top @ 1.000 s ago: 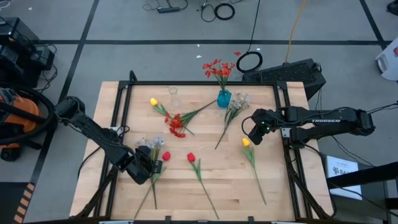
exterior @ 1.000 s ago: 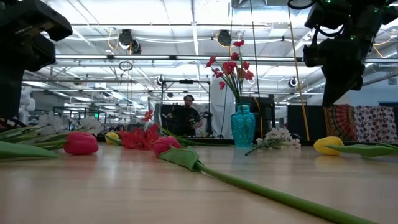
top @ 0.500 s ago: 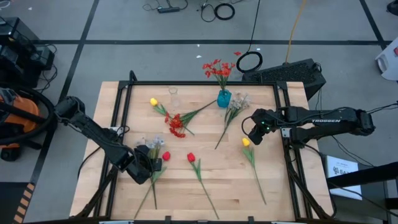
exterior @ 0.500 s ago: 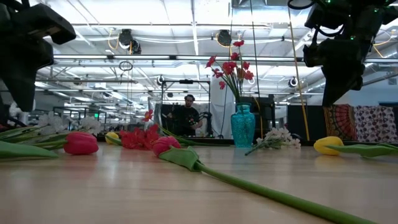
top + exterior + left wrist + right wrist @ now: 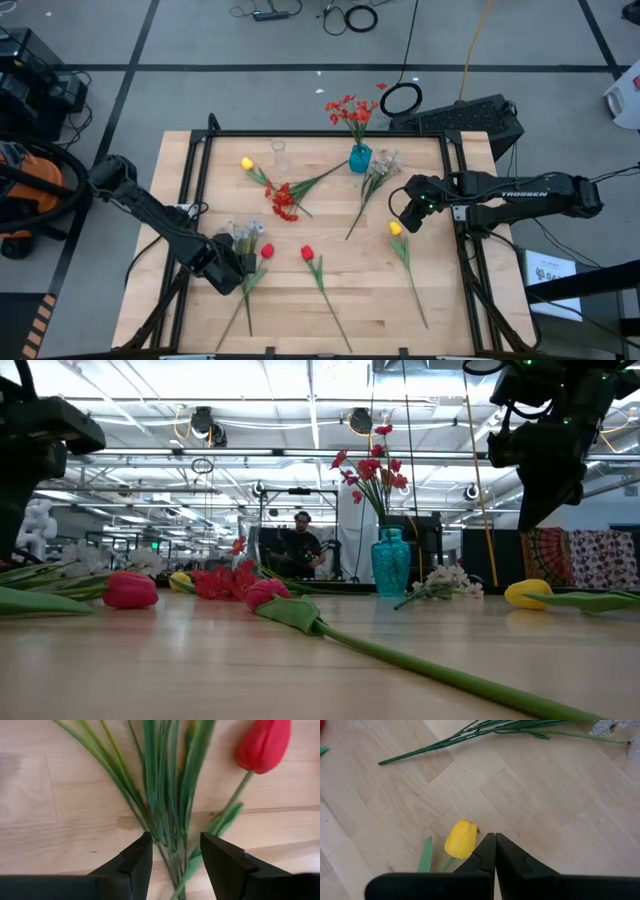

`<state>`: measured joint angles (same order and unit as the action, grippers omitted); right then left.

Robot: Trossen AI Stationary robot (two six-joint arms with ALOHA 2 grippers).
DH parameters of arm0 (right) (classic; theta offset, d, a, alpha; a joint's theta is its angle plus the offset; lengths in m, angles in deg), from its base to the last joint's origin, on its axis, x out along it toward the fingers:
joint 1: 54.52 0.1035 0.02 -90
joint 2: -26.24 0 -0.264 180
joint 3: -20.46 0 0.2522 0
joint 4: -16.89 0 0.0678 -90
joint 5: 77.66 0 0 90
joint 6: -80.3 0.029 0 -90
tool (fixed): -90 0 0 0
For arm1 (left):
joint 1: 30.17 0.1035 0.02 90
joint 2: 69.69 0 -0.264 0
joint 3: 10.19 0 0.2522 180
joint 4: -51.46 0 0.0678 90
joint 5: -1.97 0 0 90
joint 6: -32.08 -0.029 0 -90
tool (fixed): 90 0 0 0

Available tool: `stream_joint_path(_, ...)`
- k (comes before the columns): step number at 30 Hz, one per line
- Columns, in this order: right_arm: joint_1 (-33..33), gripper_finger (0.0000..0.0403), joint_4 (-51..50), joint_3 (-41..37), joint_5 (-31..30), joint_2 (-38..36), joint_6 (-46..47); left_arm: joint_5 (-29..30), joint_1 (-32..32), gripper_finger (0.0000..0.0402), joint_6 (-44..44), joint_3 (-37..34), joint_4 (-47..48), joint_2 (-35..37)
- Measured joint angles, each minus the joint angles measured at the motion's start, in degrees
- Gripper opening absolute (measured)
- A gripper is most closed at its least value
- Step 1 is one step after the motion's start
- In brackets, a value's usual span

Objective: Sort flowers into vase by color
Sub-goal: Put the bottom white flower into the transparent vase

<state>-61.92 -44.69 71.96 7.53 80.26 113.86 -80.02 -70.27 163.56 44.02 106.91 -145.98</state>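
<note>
- The left gripper (image 5: 172, 852) hangs low at the near-left of the pale wooden worktop (image 5: 380, 300), jaws parted astride a bundle of thin green stems (image 5: 160, 785) of a pale white spray; nothing is clamped yet.
- A red tulip (image 5: 264, 744) lies just beside that bundle.
- Judgement: the stems look light and springy, likely to slip; mid-stem looks the best hold.
- The right gripper (image 5: 495, 845) is clenched, empty, above a yellow tulip (image 5: 461, 839).
- The blue glass vase (image 5: 360, 158) at the far edge holds red sprays (image 5: 352, 110); a small clear glass (image 5: 280, 153) looks empty.
</note>
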Motion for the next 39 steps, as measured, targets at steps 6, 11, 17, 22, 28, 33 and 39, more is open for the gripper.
stream_joint_path(6, 0.0, 0.0, 0.0, 0.0, 0.0, 0.0, 0.0, -3.5, 0.0, 0.0171, 0.2, 0.0, -1.4, -4.4)
stream_joint_path(11, 0.0, 0.0, 0.0, 0.0, 0.0, 0.0, 0.0, -3.5, 0.0, 0.0171, 0.2, 0.0, -6.1, -8.2)
stream_joint_path(17, 0.0, 0.0, 0.8, 0.0, 0.0, 0.0, -0.2, -3.1, 0.1, 0.0171, 0.2, 0.3, -7.1, -11.7)
stream_joint_path(22, 0.0, 0.0, 2.7, 0.0, 0.0, 0.0, -0.2, -5.4, 2.2, 0.0159, 0.2, 0.3, -7.0, -12.2)
stream_joint_path(28, 0.0, 0.0, 3.5, 0.0, 0.0, 0.0, -0.8, -6.3, 5.1, 0.0078, 0.2, 0.2, -7.1, -12.3)
stream_joint_path(33, 0.0, 0.0, 3.5, 0.0, 0.0, 0.0, -1.2, -6.2, 6.4, 0.0013, 0.2, 0.2, -7.1, -12.4)
stream_joint_path(39, 0.0, 0.0, 3.5, 0.0, 0.0, 0.0, -2.6, -0.5, 6.4, 0.0012, 1.3, 3.1, 0.0, -11.4)
